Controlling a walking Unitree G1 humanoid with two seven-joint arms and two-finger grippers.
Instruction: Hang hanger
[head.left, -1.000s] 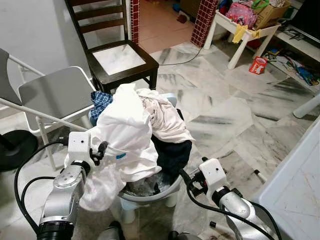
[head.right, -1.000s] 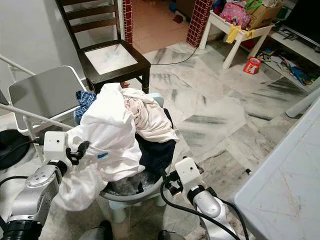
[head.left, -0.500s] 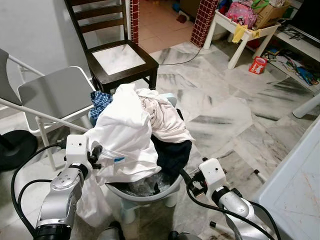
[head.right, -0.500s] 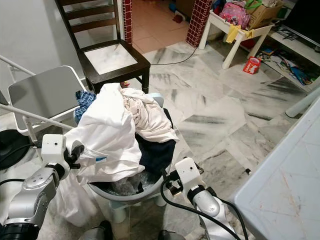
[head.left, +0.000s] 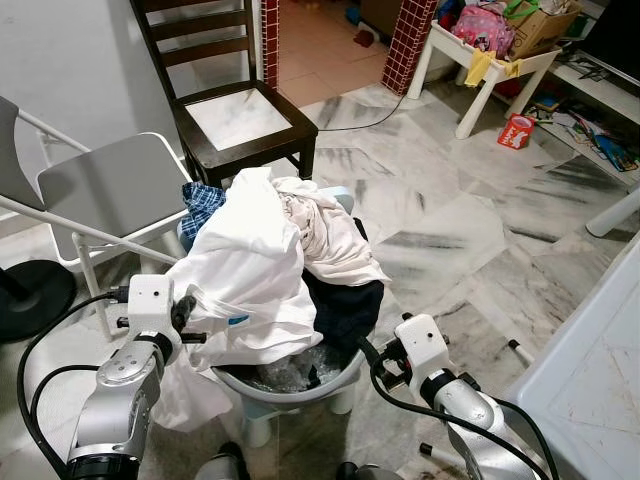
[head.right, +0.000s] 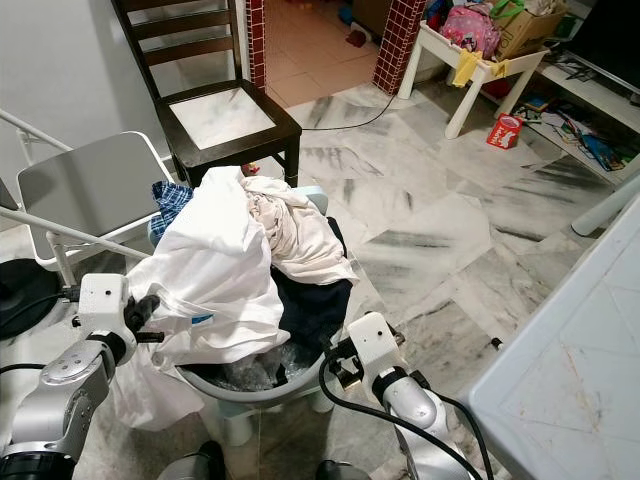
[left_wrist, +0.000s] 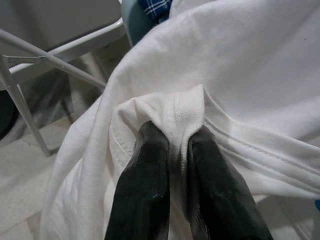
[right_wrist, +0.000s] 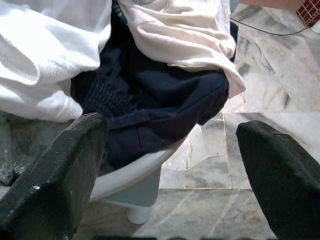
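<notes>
The white shirt (head.left: 250, 270) lies crumpled on top of a heaped pile of laundry in a round grey basket (head.left: 300, 385), draping over the basket's left side and hanging down toward the floor. A ribbed, stitched edge of it, perhaps the collar, is bunched into a fold and pinched tight in the left pincer (left_wrist: 177, 150). A small blue mark shows near its lower front.

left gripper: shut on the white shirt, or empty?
Shut on it. The left gripper has both fingers pinching a fold of the white shirt at the basket's left side.
</notes>
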